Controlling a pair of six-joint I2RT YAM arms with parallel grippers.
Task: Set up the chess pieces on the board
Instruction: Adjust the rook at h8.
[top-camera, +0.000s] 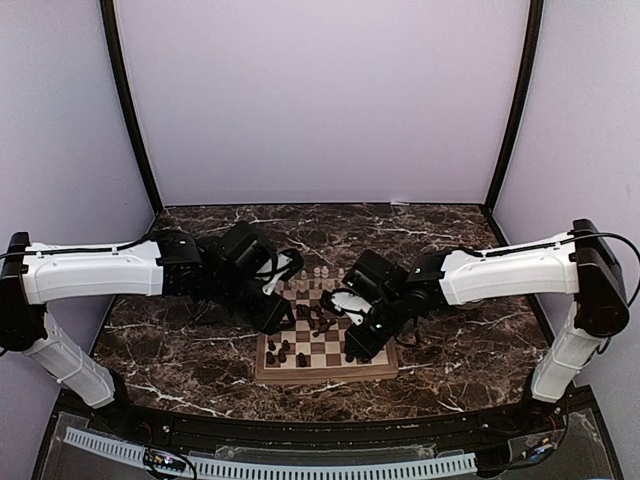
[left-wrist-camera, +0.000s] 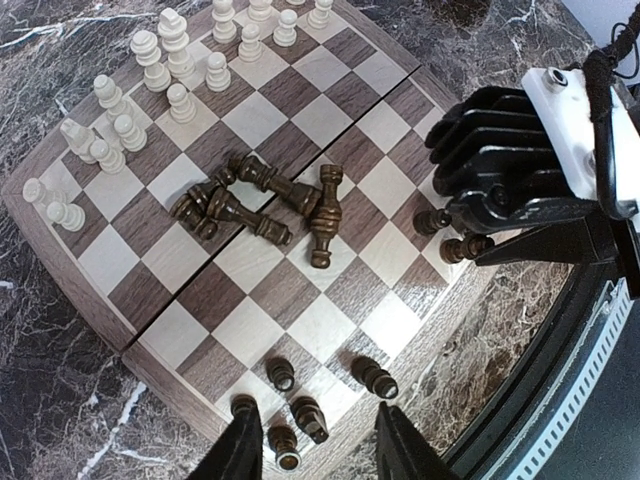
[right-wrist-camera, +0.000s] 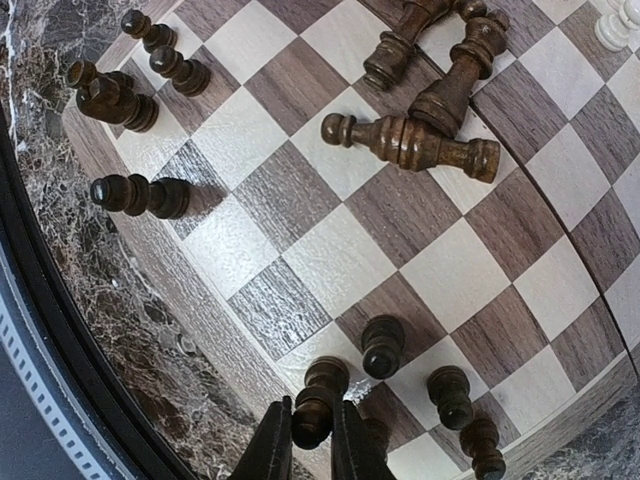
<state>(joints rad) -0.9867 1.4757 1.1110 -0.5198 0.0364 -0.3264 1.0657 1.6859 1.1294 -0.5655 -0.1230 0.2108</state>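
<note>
The marble table carries one board, which lies in the middle between my two arms with all the pieces on it.

My left gripper hangs over one near corner. Its fingers are partly open, with small dark pieces standing between them, and neither finger touches any of them. My right gripper is down at the other near corner, and its fingers pinch one dark pawn near its head.

I think the pinch is good but the spot is crowded, since another dark pawn stands just beside it. I should lift straight up and clear the neighbours' heads before I move sideways. Then I should set the base flat in the middle of its square and let go only once it stands by itself.

I count two grippers. The cream pieces number about sixteen, all upright along the far side. At least five fallen dark pieces lie in a heap at the centre. Five dark pieces stand by my left fingers. Four or five stand by my right, and one of those is partly hidden.
</note>
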